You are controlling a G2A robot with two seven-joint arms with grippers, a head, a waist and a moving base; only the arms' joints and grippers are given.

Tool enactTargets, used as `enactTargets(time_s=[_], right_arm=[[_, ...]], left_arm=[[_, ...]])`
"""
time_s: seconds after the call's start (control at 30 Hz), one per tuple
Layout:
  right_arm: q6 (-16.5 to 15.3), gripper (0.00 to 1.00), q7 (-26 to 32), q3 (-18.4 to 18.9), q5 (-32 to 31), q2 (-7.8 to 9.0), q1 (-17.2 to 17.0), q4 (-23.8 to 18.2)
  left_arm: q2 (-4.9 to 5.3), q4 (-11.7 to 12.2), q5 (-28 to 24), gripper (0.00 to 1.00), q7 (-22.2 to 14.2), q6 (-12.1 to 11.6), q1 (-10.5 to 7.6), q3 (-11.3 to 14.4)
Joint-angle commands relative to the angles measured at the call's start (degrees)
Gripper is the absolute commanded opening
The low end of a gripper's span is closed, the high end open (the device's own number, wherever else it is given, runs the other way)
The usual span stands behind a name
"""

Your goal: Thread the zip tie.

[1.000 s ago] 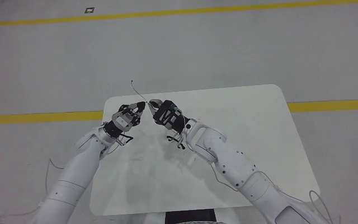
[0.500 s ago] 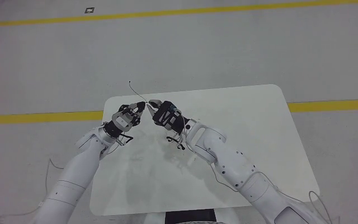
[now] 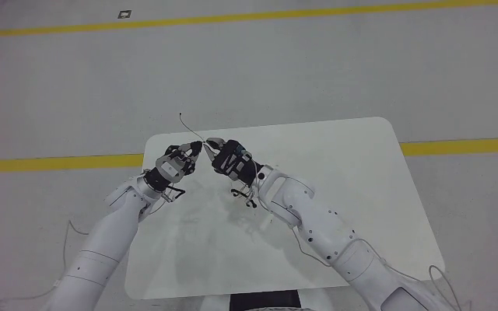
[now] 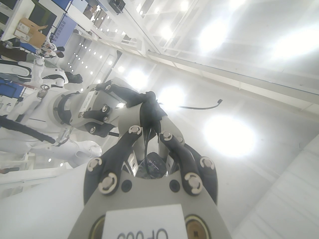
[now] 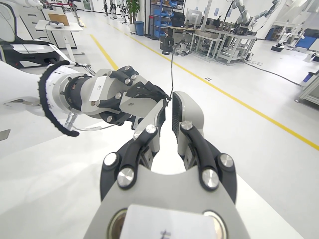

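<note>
Zip tie (image 5: 171, 70) clamped at its lower end in left pincer (image 5: 162, 95), strap rising above the far edge of the bench (image 3: 350, 179). Right pincer (image 5: 169, 101) slightly apart, tips just beside the held end.

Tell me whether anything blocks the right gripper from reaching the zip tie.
Nothing visible does. The left gripper is shut on the zip tie, whose strap sticks out right at the tips of the open right gripper, with nothing between them.
</note>
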Motion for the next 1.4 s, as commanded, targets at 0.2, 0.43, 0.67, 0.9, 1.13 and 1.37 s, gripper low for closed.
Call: enactTargets(time_s=[0.2,0.43,0.67,0.9,1.13,1.37], right_arm=[[-0.16,0.07,0.02,0.20,-0.06,-0.22,0.22,0.33],[-0.19,0.00,0.03,0.33,-0.21,-0.40,0.34,0.57],[-0.31,0.00,0.10,0.50,-0.52,-0.53,0.35,0.67],[-0.50,0.00,0.47,0.81,-1.13,-0.57,0.21,0.58],[-0.86,0.00,0.73,1.22,-1.57,-0.53,-0.30,0.39],[-1.13,0.04,1.02,1.51,-1.94,-0.49,-0.82,-0.10]], left_arm=[[0.00,0.00,0.00,0.00,0.00,0.00,0.00,0.00],[0.00,0.00,0.00,0.00,0.00,0.00,0.00,0.00],[0.00,0.00,0.00,0.00,0.00,0.00,0.00,0.00],[0.00,0.00,0.00,0.00,0.00,0.00,0.00,0.00],[0.00,0.00,0.00,0.00,0.00,0.00,0.00,0.00],[0.00,0.00,0.00,0.00,0.00,0.00,0.00,0.00]])
